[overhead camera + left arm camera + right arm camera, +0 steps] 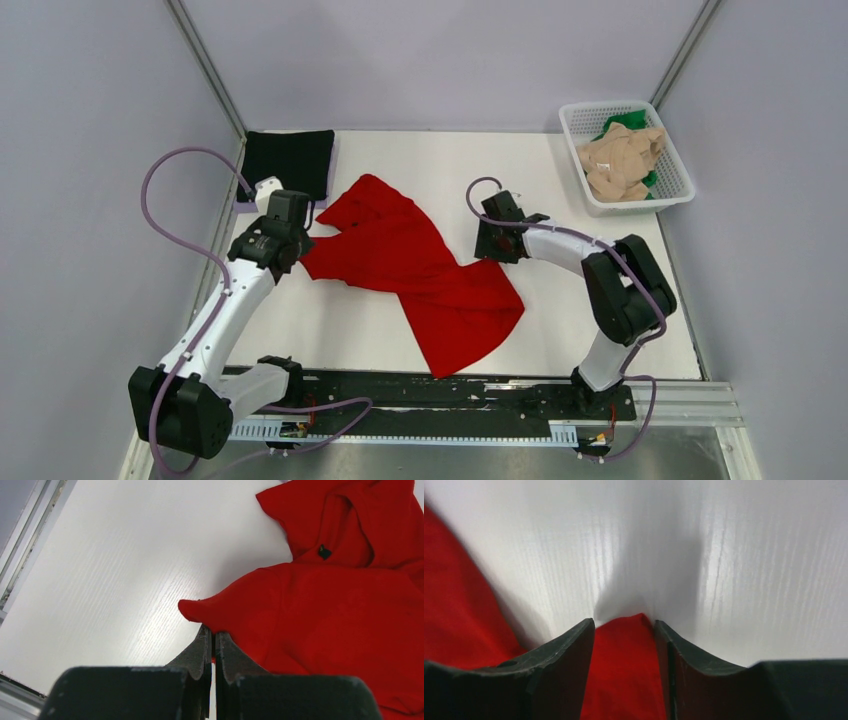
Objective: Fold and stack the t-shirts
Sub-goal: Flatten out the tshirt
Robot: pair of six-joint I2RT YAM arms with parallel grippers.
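Note:
A bright red t-shirt (420, 270) lies spread out and crumpled, running diagonally across the middle of the white table. My left gripper (298, 255) is at its left edge, and its jaws are shut on a fold of the red cloth (340, 615) at the tips (213, 636). My right gripper (490, 250) is at the shirt's right edge, with a bunch of red cloth (624, 670) filling the gap between its jaws (624, 627). A black t-shirt (290, 163) lies folded flat at the back left. Beige (620, 160) and green (628, 122) t-shirts lie bunched in the basket.
A white lattice basket (597, 105) stands at the back right corner. Grey walls and metal posts close in the table at the back and sides. A black rail with the arm bases runs along the near edge (440, 395).

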